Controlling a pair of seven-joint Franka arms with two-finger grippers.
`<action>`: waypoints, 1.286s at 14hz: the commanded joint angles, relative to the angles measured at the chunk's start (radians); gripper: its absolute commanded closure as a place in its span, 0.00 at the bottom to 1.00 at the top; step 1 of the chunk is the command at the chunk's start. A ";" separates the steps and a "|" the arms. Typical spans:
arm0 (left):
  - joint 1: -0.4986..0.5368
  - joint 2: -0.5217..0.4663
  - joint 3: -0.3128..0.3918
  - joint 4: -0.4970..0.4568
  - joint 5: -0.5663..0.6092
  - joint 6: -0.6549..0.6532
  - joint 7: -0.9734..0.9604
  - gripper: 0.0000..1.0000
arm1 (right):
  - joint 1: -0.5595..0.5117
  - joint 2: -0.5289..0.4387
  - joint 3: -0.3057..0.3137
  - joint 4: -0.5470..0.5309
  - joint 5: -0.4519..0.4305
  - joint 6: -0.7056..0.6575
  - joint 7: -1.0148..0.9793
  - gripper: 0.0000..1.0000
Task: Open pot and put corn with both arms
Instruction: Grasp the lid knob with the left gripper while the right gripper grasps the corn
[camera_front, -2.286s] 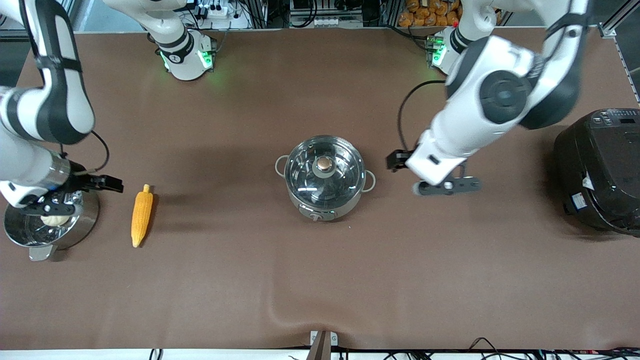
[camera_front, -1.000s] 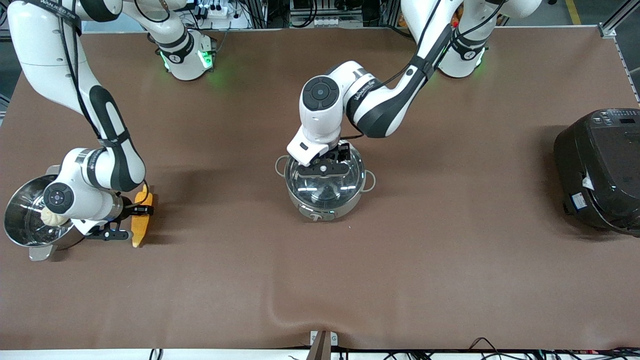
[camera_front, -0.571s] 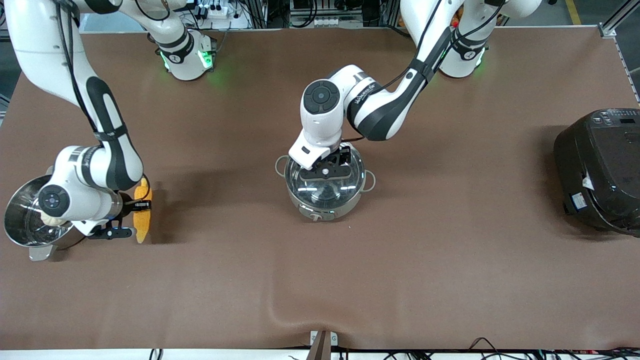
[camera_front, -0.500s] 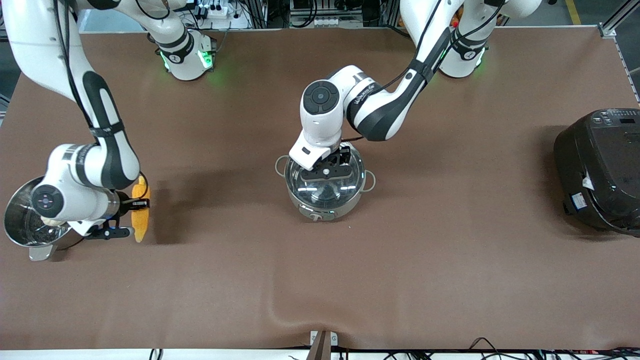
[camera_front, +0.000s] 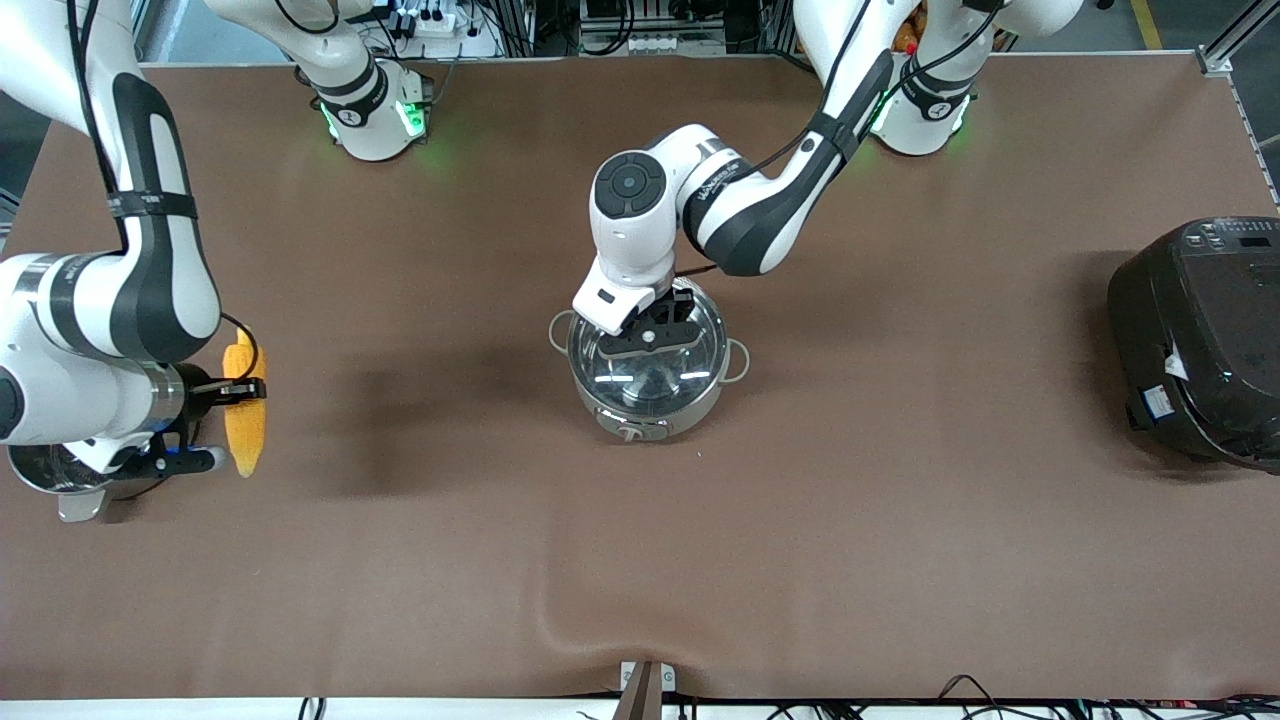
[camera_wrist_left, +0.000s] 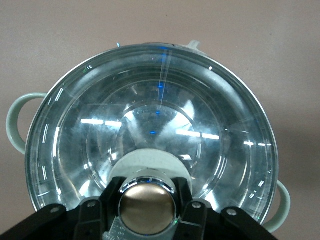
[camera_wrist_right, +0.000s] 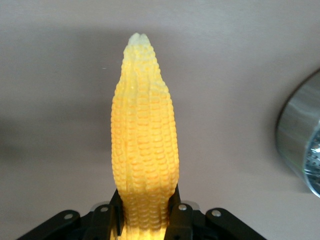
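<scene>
The steel pot (camera_front: 650, 400) stands mid-table with its glass lid (camera_front: 690, 360) on top. My left gripper (camera_front: 648, 336) is over the lid's centre and shut on the copper-coloured knob (camera_wrist_left: 146, 207). Its fingers (camera_wrist_left: 108, 201) press both sides of the knob. I cannot tell whether the lid sits on the rim or hangs just above it. My right gripper (camera_front: 232, 398) is shut on the thick end of the yellow corn (camera_front: 246, 435). It holds the corn in the air over the table, beside the steamer pot. In the right wrist view the corn (camera_wrist_right: 144, 135) points away from the gripper (camera_wrist_right: 145, 217).
The steel steamer pot (camera_front: 40, 478) sits at the right arm's end of the table, mostly hidden under that arm. Its rim (camera_wrist_right: 300, 145) shows in the right wrist view. A big black cooker (camera_front: 1195, 340) stands at the left arm's end.
My right gripper has closed on the corn and lifted it off the table. My left gripper came over the pot and stays on the lid knob.
</scene>
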 joint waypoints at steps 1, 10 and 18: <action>-0.004 -0.052 0.002 0.016 0.002 -0.057 -0.036 1.00 | 0.032 0.010 -0.001 0.030 0.052 -0.021 0.015 1.00; 0.365 -0.178 0.002 0.005 -0.020 -0.181 0.022 1.00 | 0.444 -0.041 -0.003 0.094 0.060 -0.012 0.568 1.00; 0.632 -0.115 0.001 -0.111 -0.029 -0.129 0.329 1.00 | 0.768 0.089 -0.003 0.127 0.204 0.346 0.855 0.99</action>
